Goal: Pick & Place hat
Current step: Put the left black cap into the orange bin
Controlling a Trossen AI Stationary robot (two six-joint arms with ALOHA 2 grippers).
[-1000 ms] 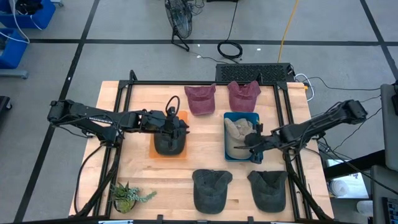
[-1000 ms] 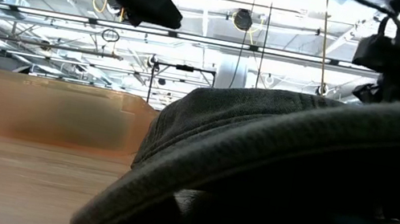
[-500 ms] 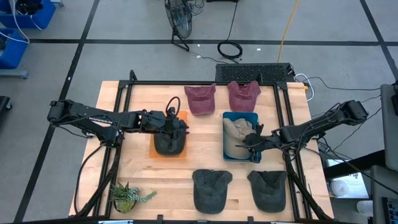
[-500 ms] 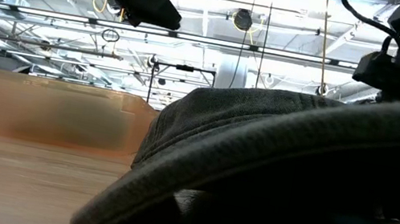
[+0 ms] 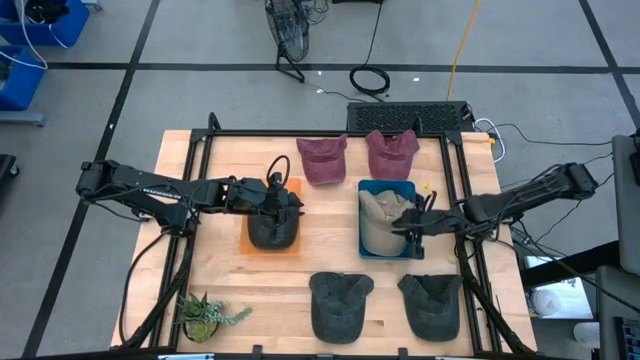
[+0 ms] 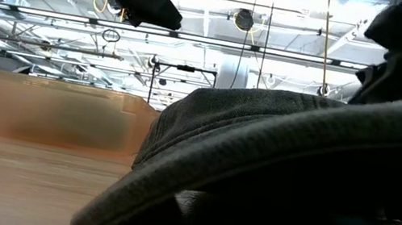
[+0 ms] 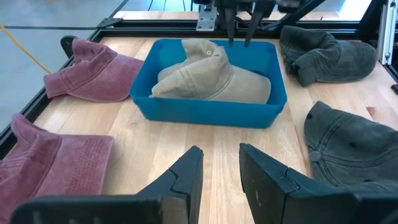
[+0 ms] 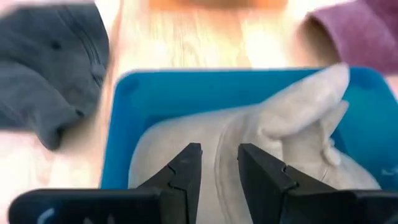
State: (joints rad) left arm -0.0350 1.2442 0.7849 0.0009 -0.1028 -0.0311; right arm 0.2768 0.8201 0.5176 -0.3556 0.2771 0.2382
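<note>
A beige hat [image 5: 377, 228] lies in a blue bin [image 5: 388, 186]; the left wrist view shows the hat [image 7: 214, 79] and bin [image 7: 205, 111] too. My right gripper [image 5: 403, 226] hangs open just above the hat's right side, fingers apart in its own view [image 8: 217, 167] and in the left wrist view [image 7: 239, 31]. A dark hat [image 5: 270, 232] lies in an orange tray [image 5: 254, 245]. My left gripper [image 5: 287, 206] hovers open above that tray, its fingers [image 7: 219, 177] holding nothing.
Two maroon hats [image 5: 322, 158] [image 5: 391, 152] lie at the table's far side. Two dark grey hats [image 5: 340, 303] [image 5: 432, 303] lie near the near edge; one [image 6: 274, 166] fills the low view. A small plant [image 5: 205, 315] stands at the near left corner.
My right gripper has drawn back a little toward the table's right edge and risen slightly over the blue bin. The beige hat has stayed in the bin.
</note>
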